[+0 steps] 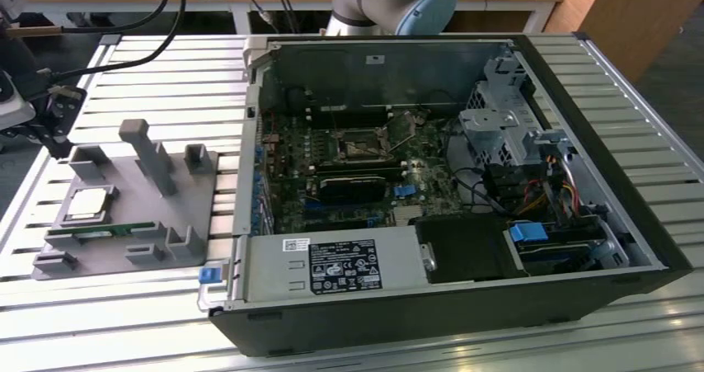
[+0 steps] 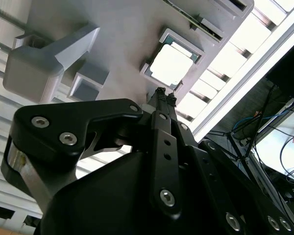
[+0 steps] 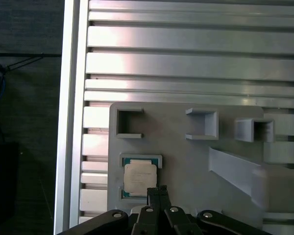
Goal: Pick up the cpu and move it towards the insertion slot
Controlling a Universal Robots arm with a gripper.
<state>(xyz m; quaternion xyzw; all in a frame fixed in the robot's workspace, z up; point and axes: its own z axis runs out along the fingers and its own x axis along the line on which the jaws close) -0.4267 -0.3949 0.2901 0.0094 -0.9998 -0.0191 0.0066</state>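
From my remote station, I saw the cpu (image 1: 91, 204) lying flat in its shallow square pocket on the grey holder tray (image 1: 121, 186). The tray sat on the slatted aluminium table (image 1: 165, 75) at the exterior view's left. A thin green memory stick (image 1: 105, 232) lay in the tray just beside the chip.

In both wrist views the gripper (image 2: 163, 92) (image 3: 157, 191) hung over the tray (image 2: 122, 44) (image 3: 176, 161), its two slim black fingers pressed together and pinching nothing. The tips were well above the chip (image 2: 170, 65) (image 3: 139, 177). They were not touching it.

The silvery top of the chip caught the light, with its pale rim showing inside the pocket.

The insertion slot (image 1: 360, 148) was well apart from the chip. It was a dark square in a shiny frame on the motherboard (image 1: 330, 199), inside the open computer case (image 1: 330, 331) at the middle of the table.
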